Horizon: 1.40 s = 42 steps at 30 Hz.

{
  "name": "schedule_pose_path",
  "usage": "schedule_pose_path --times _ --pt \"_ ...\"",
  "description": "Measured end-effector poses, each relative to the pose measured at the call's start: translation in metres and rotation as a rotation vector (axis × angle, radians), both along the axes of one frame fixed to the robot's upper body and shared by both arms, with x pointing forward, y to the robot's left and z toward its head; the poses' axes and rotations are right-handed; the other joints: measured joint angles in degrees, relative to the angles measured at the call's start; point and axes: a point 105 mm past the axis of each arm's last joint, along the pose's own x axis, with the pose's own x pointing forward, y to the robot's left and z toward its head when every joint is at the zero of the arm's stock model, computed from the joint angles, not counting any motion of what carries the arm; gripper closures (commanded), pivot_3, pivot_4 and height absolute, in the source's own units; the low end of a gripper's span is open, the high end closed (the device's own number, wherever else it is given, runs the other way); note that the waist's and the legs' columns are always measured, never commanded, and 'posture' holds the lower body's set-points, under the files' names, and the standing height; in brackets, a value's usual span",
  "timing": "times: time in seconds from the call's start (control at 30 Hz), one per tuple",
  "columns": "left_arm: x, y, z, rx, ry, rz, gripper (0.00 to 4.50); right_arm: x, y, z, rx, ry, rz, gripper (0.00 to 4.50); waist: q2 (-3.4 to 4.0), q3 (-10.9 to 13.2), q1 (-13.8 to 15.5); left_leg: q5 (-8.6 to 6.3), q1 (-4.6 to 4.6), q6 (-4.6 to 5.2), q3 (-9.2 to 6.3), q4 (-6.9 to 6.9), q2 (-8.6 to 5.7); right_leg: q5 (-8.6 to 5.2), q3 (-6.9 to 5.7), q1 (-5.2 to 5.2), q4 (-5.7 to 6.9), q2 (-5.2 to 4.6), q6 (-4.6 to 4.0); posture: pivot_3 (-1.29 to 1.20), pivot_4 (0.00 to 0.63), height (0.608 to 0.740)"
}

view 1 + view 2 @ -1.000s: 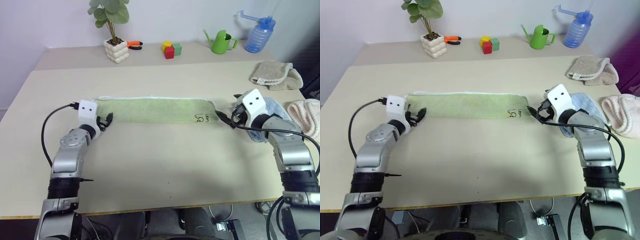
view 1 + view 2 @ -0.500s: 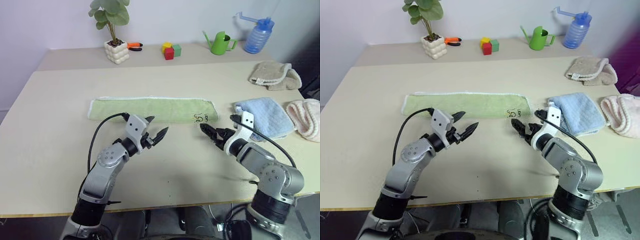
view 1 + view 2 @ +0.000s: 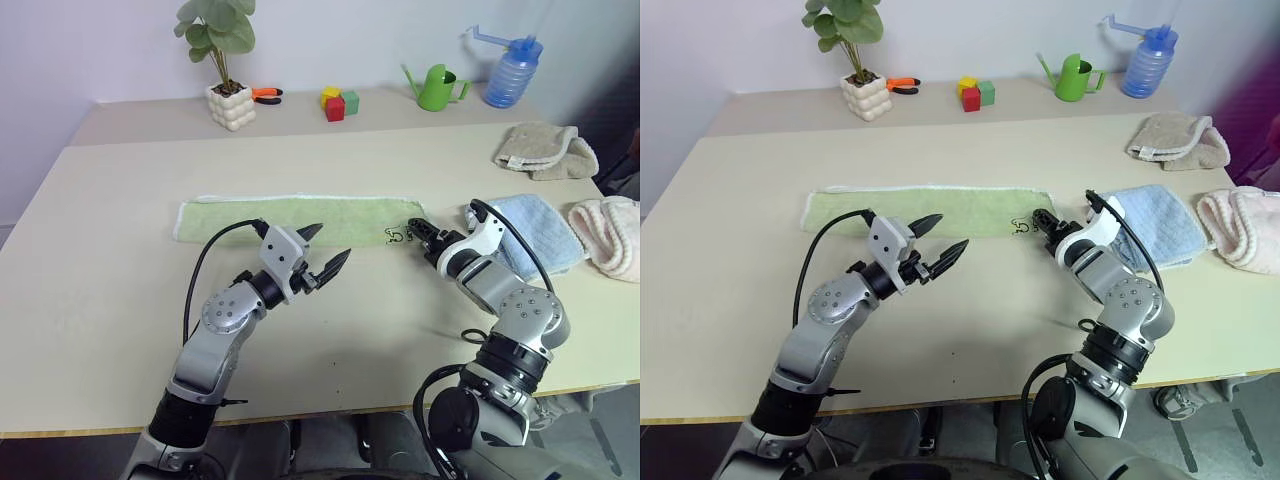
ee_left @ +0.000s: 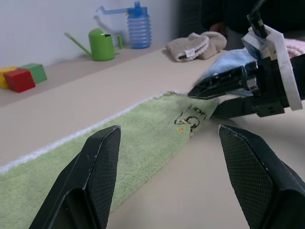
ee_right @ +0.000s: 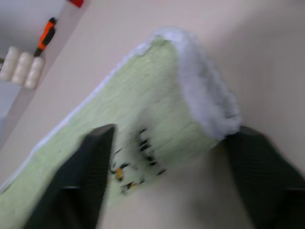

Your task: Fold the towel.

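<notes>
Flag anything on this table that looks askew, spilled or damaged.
Nothing stands out. The green towel lies flat as a long, straight strip. The blue towel lies folded beside its right end; the beige towel and pink towel are loosely bunched, not spilled. The plant stands upright.

You have the towel (image 3: 300,217) lying across the middle of the desk (image 3: 330,330), with the left claw (image 3: 327,253) just in front of it. The right claw (image 3: 421,235) sits at the towel's right end, another folded towel (image 3: 535,232) right of that. The plant pot (image 3: 232,103) stands behind the towel.
</notes>
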Motion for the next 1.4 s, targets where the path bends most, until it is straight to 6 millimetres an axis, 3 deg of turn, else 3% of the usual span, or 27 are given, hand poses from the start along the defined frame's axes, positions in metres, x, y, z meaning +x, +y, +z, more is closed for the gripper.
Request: schedule_pose_path --times 0.13,0.3,0.37,0.5,0.7,0.77,0.87,0.97,1.07,1.17,1.27,1.37,1.4 --pt "0.000 0.002 -0.004 0.008 0.007 0.012 1.13 0.004 0.000 -0.003 0.020 0.006 -0.018 4.37 0.01 0.0 -0.1 0.00 0.04 0.00 0.01 -0.02 0.02 -0.01 0.02 0.02 0.01 0.01 -0.01 0.00 0.150 0.731" --pt "-0.002 0.005 -0.009 0.008 0.022 0.027 1.13 0.005 -0.006 0.000 0.026 0.003 -0.050 4.45 0.03 0.0 0.2 -0.02 0.13 0.04 0.00 -0.02 0.01 -0.02 0.02 0.15 -0.06 0.00 0.00 0.00 0.150 0.731" --pt "-0.002 0.005 -0.008 0.007 0.021 0.030 1.13 0.002 -0.019 0.006 -0.023 -0.007 -0.067 4.45 0.05 0.0 0.4 -0.03 0.10 0.05 0.00 -0.02 0.00 -0.02 0.02 0.15 -0.09 -0.01 0.00 0.00 0.150 0.731" --pt "-0.002 0.005 -0.009 0.007 0.021 0.031 1.13 -0.009 -0.056 0.039 -0.276 -0.086 -0.063 4.45 0.08 0.0 0.2 -0.05 0.09 0.09 0.02 -0.04 0.01 -0.03 0.01 0.16 -0.20 0.00 0.01 0.00 0.150 0.731" --pt "-0.003 0.004 -0.010 0.007 0.018 0.016 1.13 -0.018 -0.068 0.061 -0.591 -0.136 0.074 4.45 0.08 0.0 0.0 -0.06 0.20 0.10 0.04 -0.11 0.12 -0.03 0.02 0.29 -0.33 0.12 0.01 0.00 0.150 0.731" --pt "-0.002 0.004 -0.012 0.012 0.023 0.014 1.13 -0.016 -0.056 0.068 -0.710 -0.179 0.168 4.45 0.10 0.0 0.0 -0.06 0.20 0.10 0.06 -0.11 0.12 -0.03 0.02 0.29 -0.35 0.12 0.01 0.00 0.150 0.731" --pt "-0.001 0.004 -0.011 0.011 0.015 0.009 1.13 -0.018 -0.012 0.079 -0.851 -0.313 0.372 4.45 0.09 0.0 0.1 -0.06 0.20 0.10 0.02 -0.11 0.17 -0.03 0.01 0.31 -0.42 0.18 0.01 0.00 0.150 0.731" --pt "-0.001 0.003 -0.011 0.011 0.011 0.007 1.13 -0.024 0.030 0.070 -0.920 -0.393 0.570 4.45 0.07 0.0 0.2 -0.06 0.19 0.10 0.02 -0.10 0.16 -0.03 0.01 0.32 -0.47 0.15 0.02 0.00 0.150 0.731" --pt "0.000 0.004 -0.011 0.012 0.009 0.014 1.13 -0.020 0.059 0.059 -0.926 -0.423 0.659 4.45 0.05 0.1 0.3 -0.06 0.18 0.10 0.00 -0.08 0.15 -0.02 0.01 0.33 -0.48 0.13 0.02 0.00 0.150 0.731" --pt "0.000 0.003 -0.010 0.007 0.005 0.024 1.13 -0.011 0.074 0.043 -0.935 -0.400 0.687 4.45 0.05 0.1 0.5 -0.06 0.17 0.09 -0.04 -0.09 0.14 -0.03 0.00 0.33 -0.49 0.13 0.02 0.00 0.150 0.731" --pt "0.001 0.004 -0.010 0.012 0.001 0.039 1.13 -0.007 0.075 0.028 -0.956 -0.360 0.697 4.45 0.05 0.1 0.5 -0.06 0.12 0.09 -0.04 -0.09 0.10 -0.02 -0.01 0.31 -0.54 0.09 0.02 0.00 0.150 0.731" --pt "0.002 0.005 -0.010 0.013 0.002 0.046 1.13 -0.006 0.079 0.024 -0.933 -0.357 0.717 3.55 0.05 0.1 0.4 -0.06 0.13 0.09 -0.05 -0.10 0.11 -0.02 -0.01 0.31 -0.54 0.09 0.02 0.00 0.150 0.731" --pt "0.001 0.005 -0.011 0.013 0.005 0.047 1.13 -0.007 0.082 0.024 -0.916 -0.363 0.724 3.04 0.05 0.1 0.4 -0.06 0.13 0.09 -0.05 -0.11 0.11 -0.02 -0.01 0.30 -0.54 0.09 0.02 0.00 0.150 0.731"
